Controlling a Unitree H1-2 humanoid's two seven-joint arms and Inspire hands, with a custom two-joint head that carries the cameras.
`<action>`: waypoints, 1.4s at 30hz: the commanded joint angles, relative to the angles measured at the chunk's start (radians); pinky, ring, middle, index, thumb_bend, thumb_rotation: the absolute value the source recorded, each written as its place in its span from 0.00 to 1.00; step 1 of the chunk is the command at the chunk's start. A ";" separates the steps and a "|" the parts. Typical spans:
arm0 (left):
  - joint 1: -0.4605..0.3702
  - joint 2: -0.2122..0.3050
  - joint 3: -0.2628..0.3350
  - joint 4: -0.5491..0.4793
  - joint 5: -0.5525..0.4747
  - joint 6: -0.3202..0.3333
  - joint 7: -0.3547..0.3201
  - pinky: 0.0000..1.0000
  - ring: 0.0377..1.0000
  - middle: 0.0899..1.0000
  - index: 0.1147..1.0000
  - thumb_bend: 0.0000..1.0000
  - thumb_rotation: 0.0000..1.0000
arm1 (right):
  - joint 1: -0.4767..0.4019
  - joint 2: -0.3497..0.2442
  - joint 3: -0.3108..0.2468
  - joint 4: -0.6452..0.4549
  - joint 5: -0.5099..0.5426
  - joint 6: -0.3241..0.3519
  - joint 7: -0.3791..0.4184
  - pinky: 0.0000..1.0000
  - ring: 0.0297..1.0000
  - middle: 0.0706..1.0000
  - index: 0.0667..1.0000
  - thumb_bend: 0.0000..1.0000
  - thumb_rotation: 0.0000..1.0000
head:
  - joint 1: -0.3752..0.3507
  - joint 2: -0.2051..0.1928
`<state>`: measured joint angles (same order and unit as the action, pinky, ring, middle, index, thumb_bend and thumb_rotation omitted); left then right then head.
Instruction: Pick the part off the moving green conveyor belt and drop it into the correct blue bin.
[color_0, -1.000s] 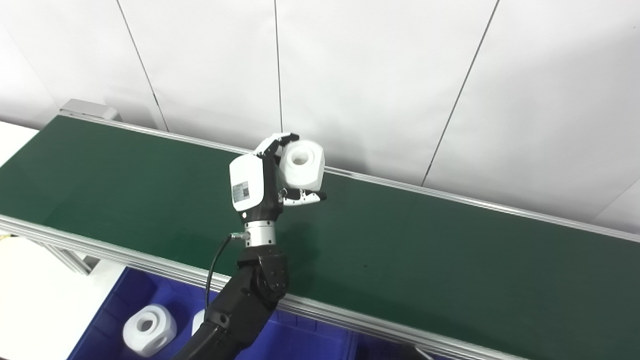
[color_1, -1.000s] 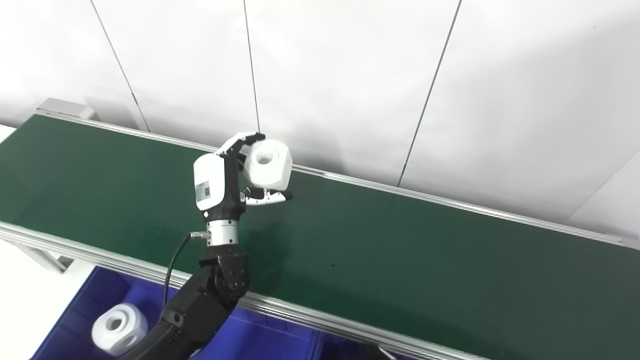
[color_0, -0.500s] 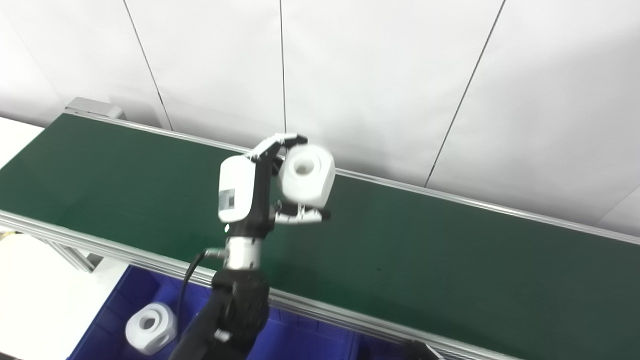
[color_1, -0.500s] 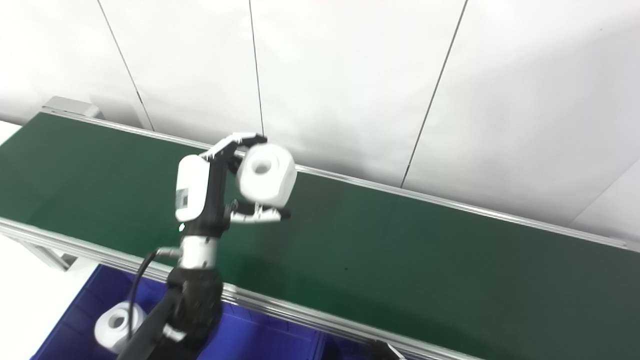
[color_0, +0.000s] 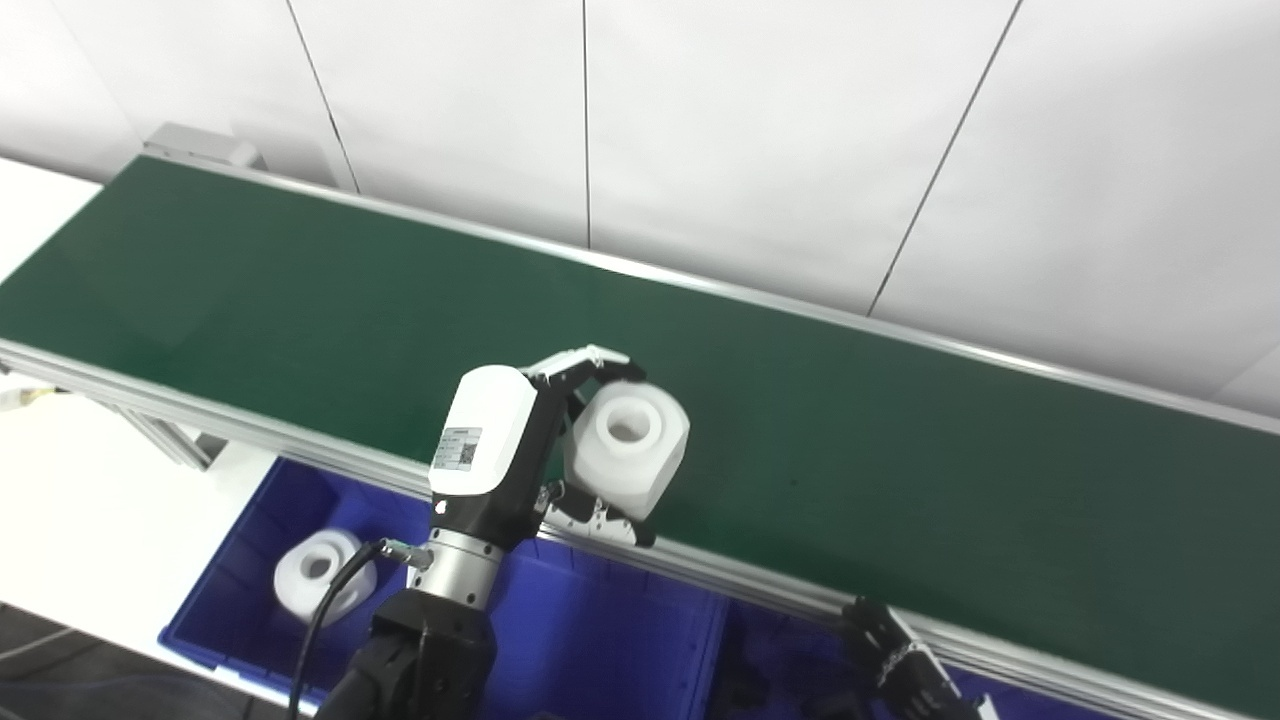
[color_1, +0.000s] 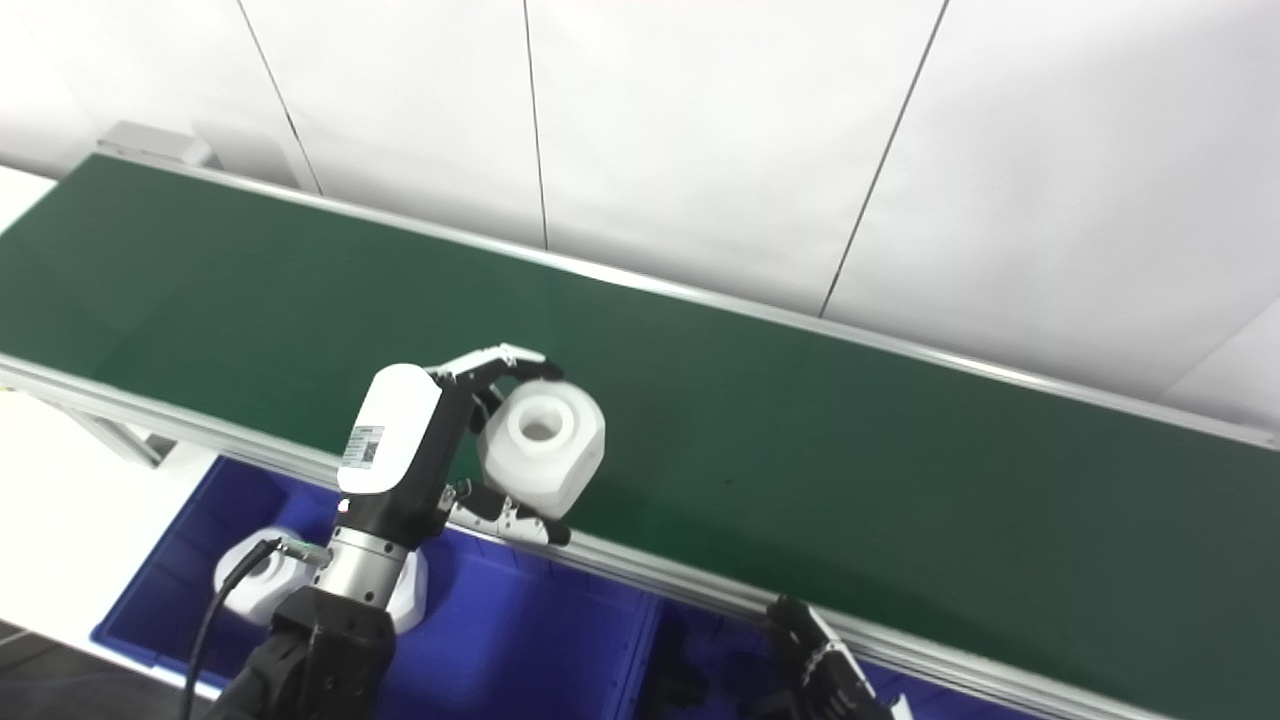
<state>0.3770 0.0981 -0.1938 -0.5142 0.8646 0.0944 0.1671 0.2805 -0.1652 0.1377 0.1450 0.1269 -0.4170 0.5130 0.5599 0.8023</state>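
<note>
My left hand (color_0: 505, 455) is shut on a white blocky part with a round hole (color_0: 628, 450). It holds the part upright in the air over the near rail of the green conveyor belt (color_0: 900, 460), just above the left blue bin (color_0: 245, 520). The same hand (color_1: 400, 455) and part (color_1: 543, 448) show in the right eye view. My right hand (color_0: 900, 665) is low at the bottom edge, below the belt's rail, with dark fingers spread and nothing in it.
The left blue bin holds a white part (color_0: 322, 572); the right eye view shows a second one (color_1: 410, 600) behind my forearm. Another blue bin (color_0: 775, 640) adjoins it on the right. A white panelled wall stands behind the belt.
My left hand has come down and back from over the belt's far side to its near rail, still holding the part. The camera has tilted down, bringing the bins and right hand into view.
</note>
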 joint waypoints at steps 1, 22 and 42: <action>-0.001 0.026 0.010 -0.073 0.018 0.028 -0.090 0.29 0.34 0.43 0.49 0.50 0.00 | -0.002 -0.006 0.005 -0.030 0.027 -0.050 0.003 0.84 0.86 0.87 0.87 0.80 0.98 | 0.000 0.006; 0.081 0.063 0.021 -0.101 -0.016 0.091 -0.418 0.30 0.34 0.42 0.49 0.50 0.00 | 0.014 -0.032 0.036 -0.106 0.015 -0.013 -0.042 0.82 0.84 0.85 0.85 0.80 0.95 | -0.027 0.063; 0.203 0.071 -0.063 0.084 0.039 -0.002 -0.241 0.26 0.33 0.40 0.48 0.50 0.00 | 0.087 -0.054 0.105 -0.234 0.038 0.082 -0.061 0.82 0.83 0.84 0.84 0.78 0.94 | 0.069 0.120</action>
<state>0.5680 0.1545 -0.2568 -0.4234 0.8902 0.1435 -0.1347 0.3644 -0.2224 0.2382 -0.0529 0.1436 -0.3439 0.4517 0.6274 0.9235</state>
